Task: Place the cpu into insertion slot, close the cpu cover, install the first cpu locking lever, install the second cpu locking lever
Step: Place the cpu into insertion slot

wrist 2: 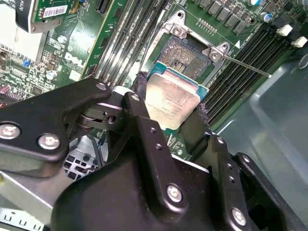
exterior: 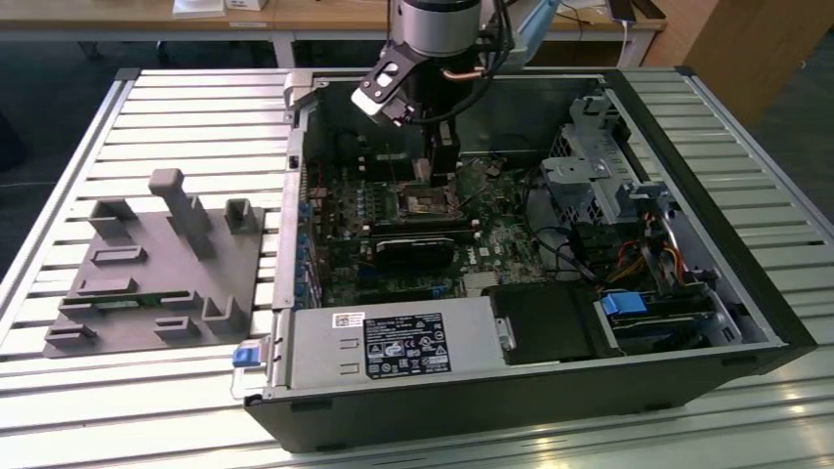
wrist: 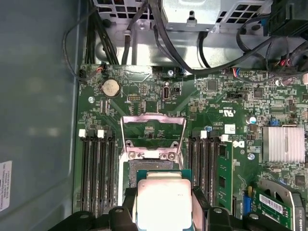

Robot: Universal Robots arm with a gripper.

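A robot arm's pincer (exterior: 440, 164) gripped a small silver-topped chip (wrist 2: 173, 102) by two opposite edges, its black fingers (wrist 2: 199, 127) pressed against the chip's sides. It hung inside an open computer case (exterior: 521, 405) lying on a slatted metal worktop (exterior: 131, 410). In the exterior view the pincer stood at about twelve o'clock within the case, over the green circuit board (exterior: 502, 259).

In both wrist views the chip was held at the edge of the socket (wrist 2: 185, 57), not seated in it, and the socket's dark recess was uncovered. The cover plate (wrist: 153, 117) stood raised on its hinge at the side of the socket away from the chip, with the board showing through its square opening. A thin metal lever (wrist 2: 245, 68) angled away from one corner of the socket.

In the exterior view a silver power supply box (exterior: 391, 347) filled the case's six o'clock end. A grey plastic fixture (exterior: 156, 264) sat on the worktop at nine o'clock of the case, well apart from the arm.
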